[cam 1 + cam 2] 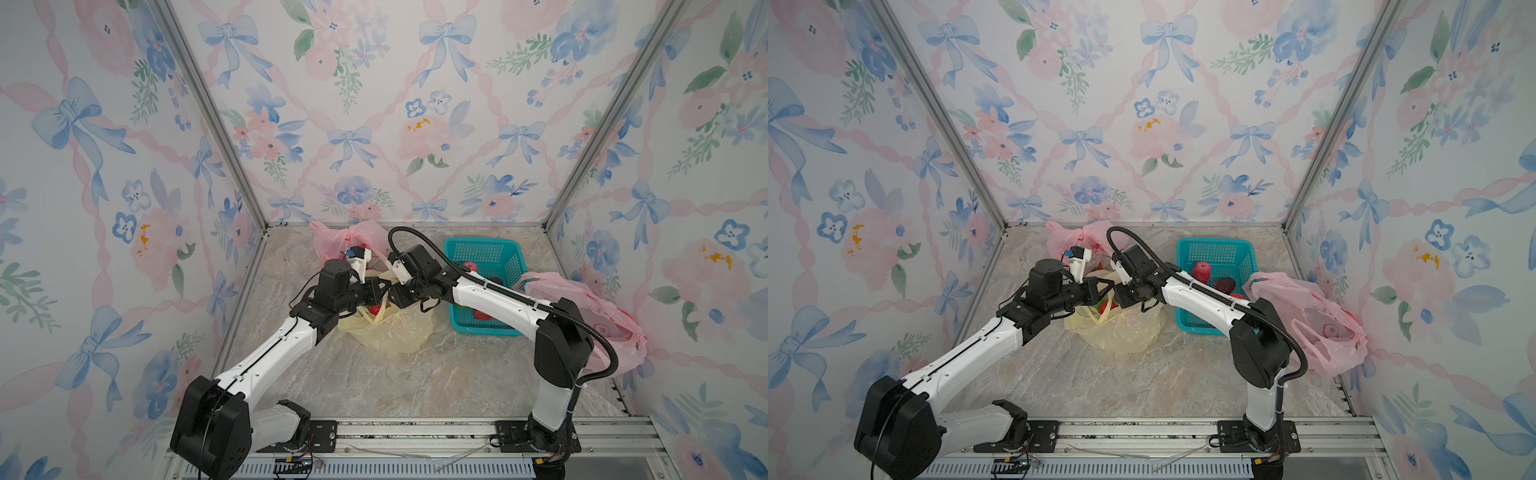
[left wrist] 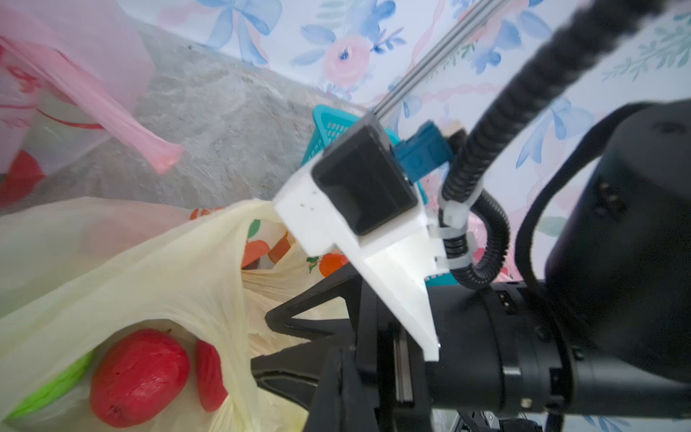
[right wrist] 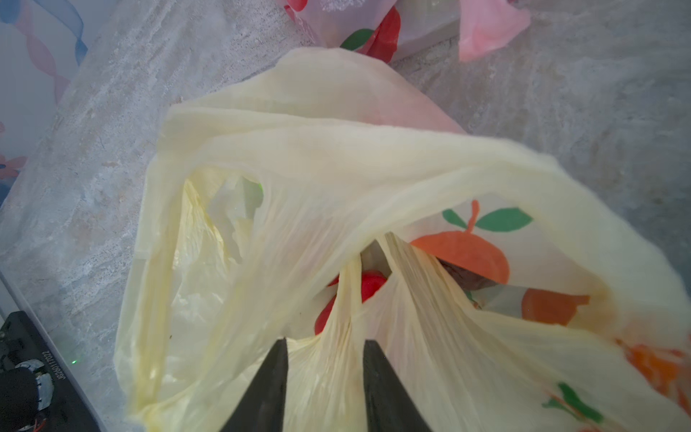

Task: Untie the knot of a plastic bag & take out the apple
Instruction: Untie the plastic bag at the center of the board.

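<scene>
I see the pale yellow translucent plastic bag (image 1: pixel 388 328) mid-table, its mouth gaping. L pincer (image 1: pixel 384 286) is shut above it; R pincer (image 3: pixel 323 359), jaws partly apart, has a bunched fold between them. Red apple (image 2: pixel 140 377) sits inside w/ something green.

Your left claw (image 1: pixel 384 286) tips are clear of the yellow bag (image 1: pixel 390 332); the apple (image 2: pixel 140 377) shows nearly whole through the open mouth.
</scene>
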{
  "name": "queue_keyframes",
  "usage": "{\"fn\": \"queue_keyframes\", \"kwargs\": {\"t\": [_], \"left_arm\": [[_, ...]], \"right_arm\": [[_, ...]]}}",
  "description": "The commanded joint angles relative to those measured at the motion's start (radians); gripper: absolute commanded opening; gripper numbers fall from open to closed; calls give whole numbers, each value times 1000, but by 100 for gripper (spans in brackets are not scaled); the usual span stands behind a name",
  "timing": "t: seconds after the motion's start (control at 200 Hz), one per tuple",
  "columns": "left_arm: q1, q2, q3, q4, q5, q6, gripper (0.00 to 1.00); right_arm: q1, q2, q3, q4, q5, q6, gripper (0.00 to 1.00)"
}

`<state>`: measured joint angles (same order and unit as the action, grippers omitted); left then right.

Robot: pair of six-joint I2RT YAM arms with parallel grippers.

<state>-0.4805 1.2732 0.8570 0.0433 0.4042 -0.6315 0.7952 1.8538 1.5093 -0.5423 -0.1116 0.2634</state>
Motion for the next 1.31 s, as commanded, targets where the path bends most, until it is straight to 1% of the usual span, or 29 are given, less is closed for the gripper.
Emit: {"fn": "queue_keyframes", "kwargs": {"t": [0.0, 0.135, 0.3, 0.335, 0.42, 0.52, 0.595, 0.655, 0.705, 0.745, 0.765, 0.835, 0.93, 0.975, 1.085, 1.155, 1.19, 1.3], "left_arm": [[-50, 56, 36, -20, 47, 52, 1], [-68, 119, 51, -66, 44, 90, 0], [-71, 237, 105, -140, 46, 158, 0], [-72, 261, 119, -159, 31, 176, 0], [-52, 317, 142, -207, -65, 205, 0], [14, 320, 102, -144, -167, 189, 0], [67, 309, 65, -52, -215, 166, 0], [103, 331, 66, -20, -237, 160, 0], [122, 359, 78, -9, -257, 158, 0], [132, 379, 86, -3, -271, 159, 0], [137, 388, 88, -2, -279, 161, 0], [149, 410, 81, 8, -305, 164, 0], [163, 429, 53, 13, -309, 166, 0], [168, 431, 31, 18, -304, 162, 0], [175, 406, -53, 28, -306, 149, 0], [183, 350, -112, 37, -313, 131, 0], [189, 315, -174, 37, -314, 121, 0], [201, 209, -259, 12, -312, 104, 0]], "right_arm": [[8, -59, -73, -46, 16, 52, 35], [6, -107, -171, -49, 14, 71, 36], [14, -108, -218, -58, -16, 83, 36], [14, -113, -225, -61, -17, 85, 36], [17, -123, -236, -79, -19, 79, 36], [23, -135, -265, -114, -17, 64, 35], [23, -140, -291, -140, -12, 56, 34], [23, -139, -305, -161, -3, 47, 31], [22, -135, -310, -181, 9, 43, 27], [21, -130, -310, -200, 24, 39, 20], [21, -130, -308, -210, 39, 37, 18], [18, -131, -306, -231, 81, 30, 19], [3, -142, -310, -230, 122, 22, 21], [-10, -146, -308, -225, 135, 19, 22], [-38, -150, -306, -192, 175, 5, 22], [-55, -151, -302, -166, 224, -10, 21], [-63, -151, -296, -151, 244, -17, 21], [-92, -140, -275, -87, 284, -52, 21]]}}
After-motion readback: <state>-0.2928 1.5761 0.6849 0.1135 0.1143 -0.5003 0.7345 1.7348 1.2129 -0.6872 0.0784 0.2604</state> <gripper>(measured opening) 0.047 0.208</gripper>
